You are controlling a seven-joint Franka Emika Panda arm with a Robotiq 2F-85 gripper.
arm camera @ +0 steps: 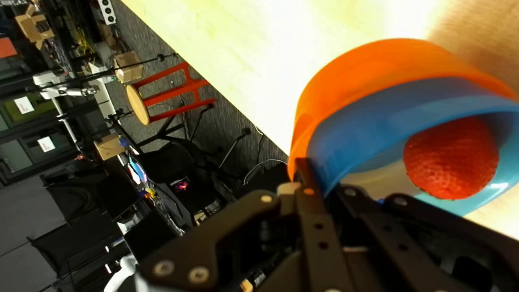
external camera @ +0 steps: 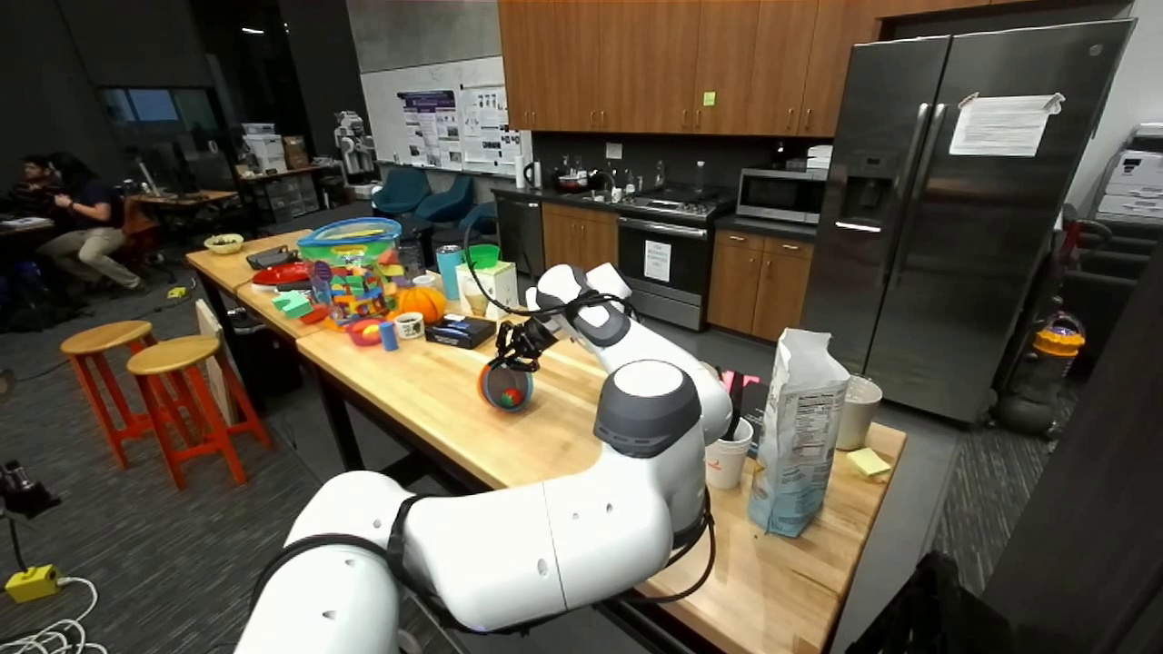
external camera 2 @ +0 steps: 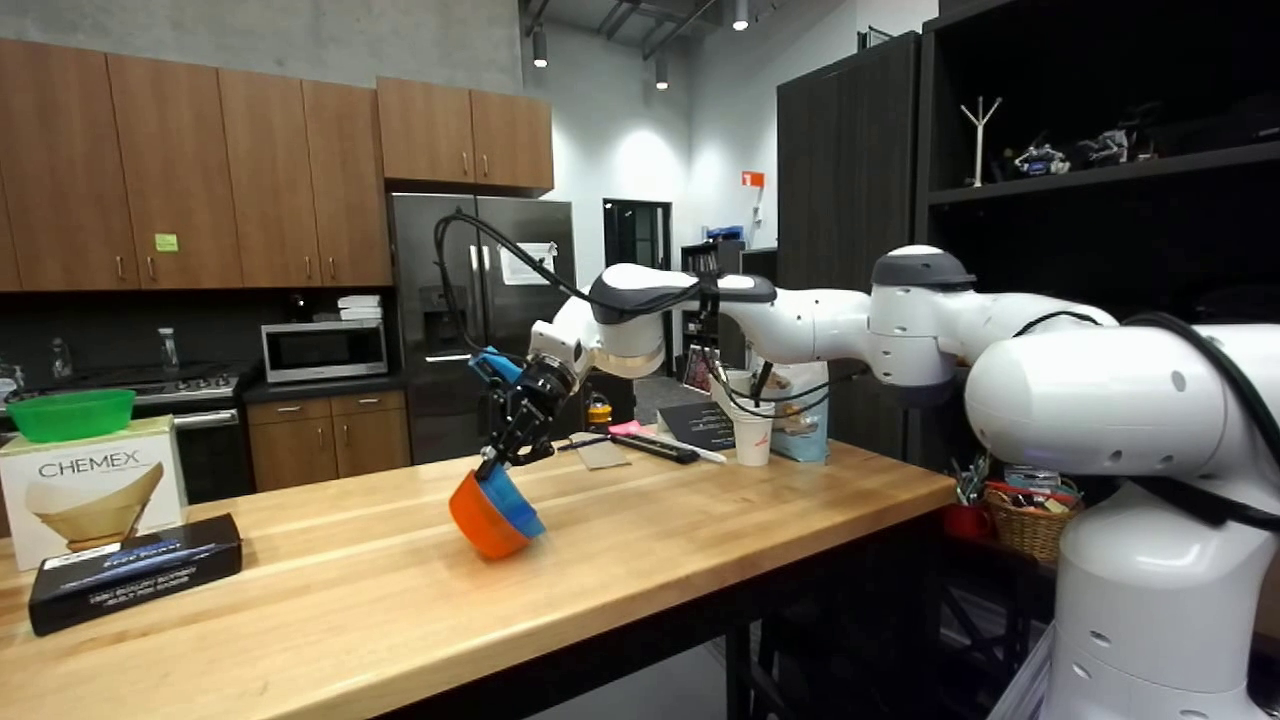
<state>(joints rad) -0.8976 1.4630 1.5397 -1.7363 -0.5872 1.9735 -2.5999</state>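
"How do you look?"
"My arm [external camera: 491, 545] is white and rounded, with dark grey collars [external camera: 645, 429] and looping black cables [external camera: 336, 540]."
"And your pincer [arm camera: 323, 180]?"
"Mine is black, angular, its linkages [arm camera: 213, 229] studded with round silvery screws [arm camera: 164, 268]."

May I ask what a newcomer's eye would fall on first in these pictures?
Probably the white arm stretched over the table, its jaws shut on tilted, nested bowls, orange outside and blue inside. Next comes the strawberry lying inside the blue one, vivid in the wrist view. In an exterior view, an orange pumpkin stands out beyond the bowls.
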